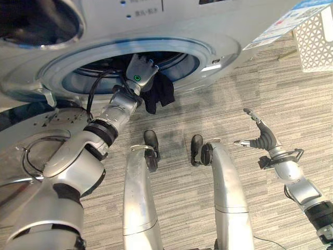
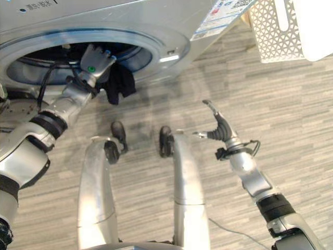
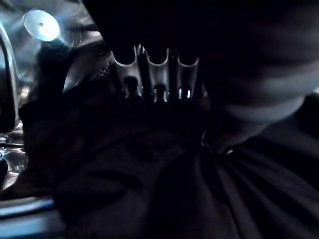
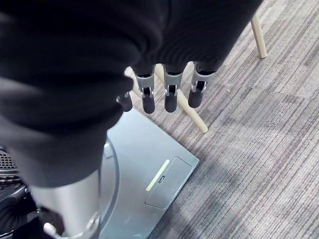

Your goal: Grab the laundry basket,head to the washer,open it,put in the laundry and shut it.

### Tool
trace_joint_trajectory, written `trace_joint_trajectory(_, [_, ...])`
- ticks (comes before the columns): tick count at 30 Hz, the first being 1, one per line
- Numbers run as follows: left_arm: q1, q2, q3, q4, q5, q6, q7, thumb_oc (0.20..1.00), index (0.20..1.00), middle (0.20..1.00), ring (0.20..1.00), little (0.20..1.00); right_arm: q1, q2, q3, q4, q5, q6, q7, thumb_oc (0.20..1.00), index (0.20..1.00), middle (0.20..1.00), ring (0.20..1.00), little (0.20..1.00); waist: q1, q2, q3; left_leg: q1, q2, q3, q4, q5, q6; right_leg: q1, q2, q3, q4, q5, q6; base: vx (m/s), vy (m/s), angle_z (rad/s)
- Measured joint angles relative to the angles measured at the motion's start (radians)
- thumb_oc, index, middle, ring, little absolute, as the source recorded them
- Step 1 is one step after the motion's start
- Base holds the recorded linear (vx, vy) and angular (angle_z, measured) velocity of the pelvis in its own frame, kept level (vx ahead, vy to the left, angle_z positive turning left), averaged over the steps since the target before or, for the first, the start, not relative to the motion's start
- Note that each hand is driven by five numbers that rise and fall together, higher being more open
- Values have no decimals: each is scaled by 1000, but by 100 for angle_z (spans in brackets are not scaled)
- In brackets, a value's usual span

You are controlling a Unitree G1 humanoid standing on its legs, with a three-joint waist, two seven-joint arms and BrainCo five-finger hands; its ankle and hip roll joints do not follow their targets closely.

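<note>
The silver washer (image 1: 223, 28) stands with its round opening (image 1: 205, 61) uncovered. My left hand (image 1: 139, 72) reaches into the opening's lower edge, its fingers (image 3: 157, 74) curled into a black garment (image 1: 161, 94). Part of the garment hangs out over the rim (image 2: 120, 83), and dark cloth (image 3: 149, 174) lies under the hand. My right hand (image 1: 263, 138) hovers over the carpet to the right of the washer, open and holding nothing, with its fingers (image 4: 169, 94) straight. The white lattice laundry basket (image 1: 315, 41) sits on a wooden-legged stand at the far right.
The washer's door (image 1: 31, 140) is swung open at the lower left, under my left arm. Grey striped carpet (image 1: 260, 94) spreads between the washer and the basket. Pale wooden furniture legs (image 4: 259, 35) stand near the washer's corner (image 4: 164, 174).
</note>
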Motion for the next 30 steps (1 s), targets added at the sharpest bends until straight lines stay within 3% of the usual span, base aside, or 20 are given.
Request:
trace_joint_trajectory(7, [1, 75, 65, -37, -82, -6, 56, 200, 200, 200, 200, 200, 4, 0, -4, -7, -16, -5, -3, 1000, 1000, 1000, 1000, 1000, 1, -1, 0, 0, 0, -1, -2, 0, 0, -1, 0, 0, 1, -1, -1, 0, 0, 0])
trace_joint_trajectory(14, [0, 116, 225, -95, -313, -5, 204, 200, 200, 200, 200, 200, 25, 1, -14, -34, -26, -9, -12, 1000, 1000, 1000, 1000, 1000, 3, -1, 0, -1, -3, 0, -10, 0, 0, -2, -5, -2, -2, -2, -3, 0, 0, 0])
trace_joint_trajectory(23, [-124, 129, 178, -86, -383, 2, 293, 200, 200, 200, 200, 200, 28, -7, -13, -59, -25, -9, -14, 1000, 1000, 1000, 1000, 1000, 0, -1, 0, -12, -5, -5, -19, 2, 1, -4, -11, -15, -16, -3, -5, 2, 0, 1])
trace_joint_trajectory(24, [-146, 125, 169, -55, -382, 2, 304, 865, 865, 865, 865, 865, 30, -11, -16, -74, -25, -11, -12, 1000, 1000, 1000, 1000, 1000, -4, -2, -1, -18, -5, -6, -19, 3, 1, -9, -11, -16, -17, -3, -5, 0, 0, 0])
trace_joint_trajectory(25, [-150, 125, 169, -49, -383, 3, 305, 1000, 1000, 1000, 1000, 1000, 30, -11, -19, -74, -25, -12, -11, 1000, 1000, 1000, 1000, 1000, -5, -3, -1, -20, -5, -5, -19, 3, 1, -11, -11, -16, -17, -3, -5, 0, 0, 0])
trace_joint_trajectory(27, [-184, 81, 171, 38, -432, 5, 306, 1000, 1000, 1000, 1000, 1000, 28, -21, -22, -81, -24, -10, -3, 1000, 1000, 1000, 1000, 1000, -5, -4, -2, -23, -4, -4, -20, 3, 1, -14, -11, -15, -19, -3, -4, 0, 0, 0])
trace_joint_trajectory(30, [-220, 82, 146, 67, -468, 4, 300, 1000, 1000, 1000, 1000, 1000, 30, -33, -30, -106, -24, -10, 1, 1000, 1000, 1000, 1000, 1000, -16, -5, -2, -31, -3, -6, -19, 3, 2, -19, -11, -18, -22, -3, -4, 0, 0, 0])
